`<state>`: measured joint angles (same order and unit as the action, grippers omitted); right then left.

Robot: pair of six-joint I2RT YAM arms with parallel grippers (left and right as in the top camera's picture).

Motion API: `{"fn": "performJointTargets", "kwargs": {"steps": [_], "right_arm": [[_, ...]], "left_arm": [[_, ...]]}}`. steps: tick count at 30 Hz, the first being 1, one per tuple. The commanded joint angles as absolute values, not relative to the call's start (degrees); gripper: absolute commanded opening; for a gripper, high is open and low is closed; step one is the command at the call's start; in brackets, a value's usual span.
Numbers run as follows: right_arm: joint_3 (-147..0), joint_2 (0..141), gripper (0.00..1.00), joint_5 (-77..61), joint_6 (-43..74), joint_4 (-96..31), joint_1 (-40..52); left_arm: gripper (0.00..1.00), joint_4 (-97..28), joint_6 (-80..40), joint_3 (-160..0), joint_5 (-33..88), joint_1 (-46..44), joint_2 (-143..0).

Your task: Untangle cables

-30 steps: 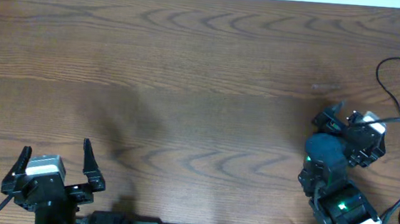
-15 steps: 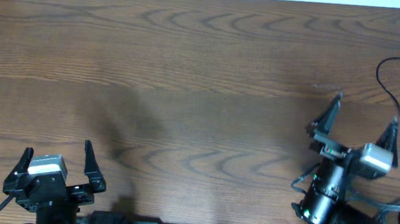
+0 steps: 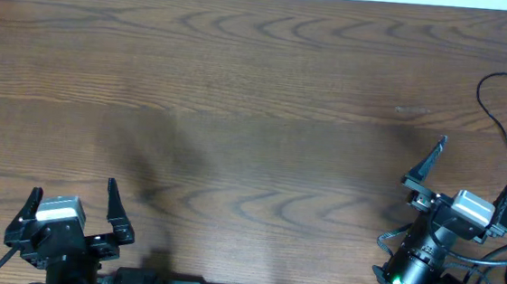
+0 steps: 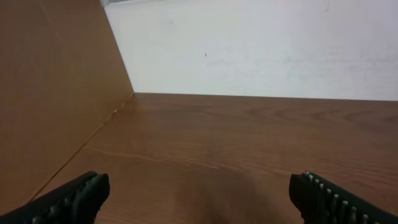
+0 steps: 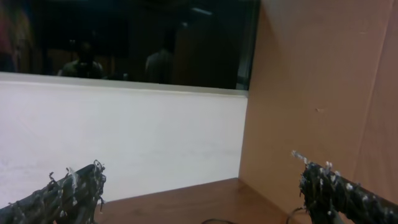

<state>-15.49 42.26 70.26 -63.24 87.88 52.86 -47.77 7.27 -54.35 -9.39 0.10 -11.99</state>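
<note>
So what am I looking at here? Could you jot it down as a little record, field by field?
surface: brown wooden table
cable in view: thin black cable looping along the table's right edge
left end effector: open, holding nothing, near the front left corner
right end effector: open, holding nothing, front right, beside the cable
contact: neither end effector touches the cable
backdrop: white wall, wooden side panel
</note>
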Motion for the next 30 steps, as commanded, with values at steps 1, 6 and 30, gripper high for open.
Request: {"fn": "performJointTargets", "kwargs": {"steps": [1, 6, 30], "right_arm": [[-15.2, 42.3, 0.99, 70.3, -61.2, 88.7, 53.4], [-15.2, 42.3, 0.99, 68.0, -49.8, 88.7, 54.5], [-15.2, 42.3, 0.99, 62.7, -49.4, 77.9, 60.7]], "left_arm": [[0.98, -47.8, 6.5, -54.3, -10.1, 0.2, -11.9], [0.98, -47.8, 6.5, -54.3, -10.1, 0.2, -11.9], [0.98, -47.8, 6.5, -54.3, -10.1, 0.2, -11.9]]}}
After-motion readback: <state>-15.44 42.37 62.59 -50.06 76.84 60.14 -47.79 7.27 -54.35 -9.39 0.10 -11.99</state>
